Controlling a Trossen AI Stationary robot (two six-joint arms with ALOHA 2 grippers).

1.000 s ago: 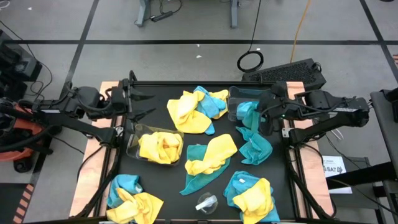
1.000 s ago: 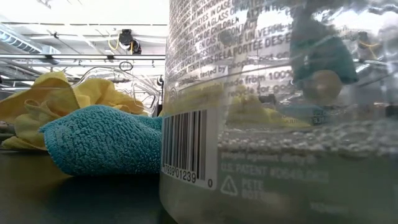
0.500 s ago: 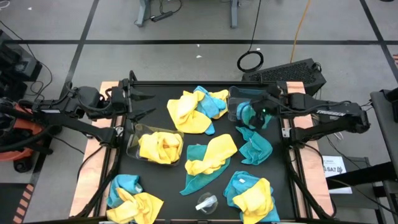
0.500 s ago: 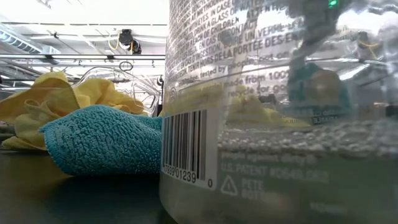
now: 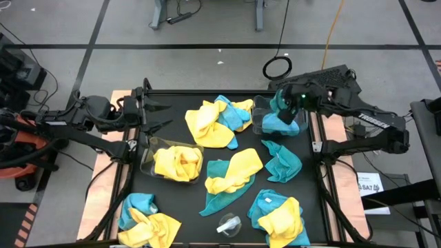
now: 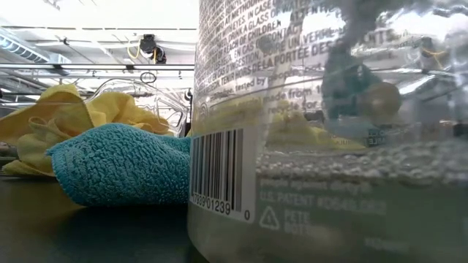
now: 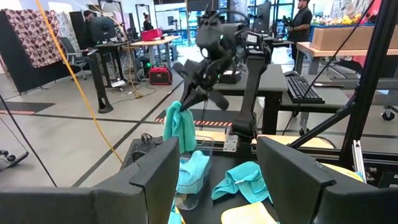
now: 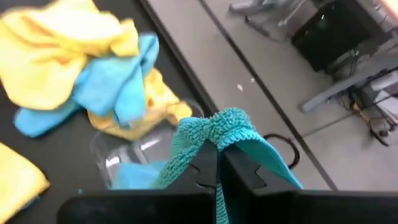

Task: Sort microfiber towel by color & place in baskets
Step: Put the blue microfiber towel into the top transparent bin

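1. The right gripper (image 5: pixel 284 105) is pinching a teal towel (image 7: pixel 180 127) between closed fingers and hanging it over the right basket (image 5: pixel 258 116) at the table's 1 o'clock; the risk is that the cloth is dangling near the rim and may drape over the wall when let go.
2. The fuzzy cloth may be clinging to the fingers (image 8: pixel 205 168), dragging back out.
3. The left gripper (image 5: pixel 160 116) is waiting at 10 o'clock, fingers spread and empty.
4. The left basket (image 5: pixel 146 153), at 9 o'clock, is holding a yellow towel (image 5: pixel 178 162); mixed piles (image 5: pixel 220 118) are lying tangled, so a later grab may be lifting two colours.
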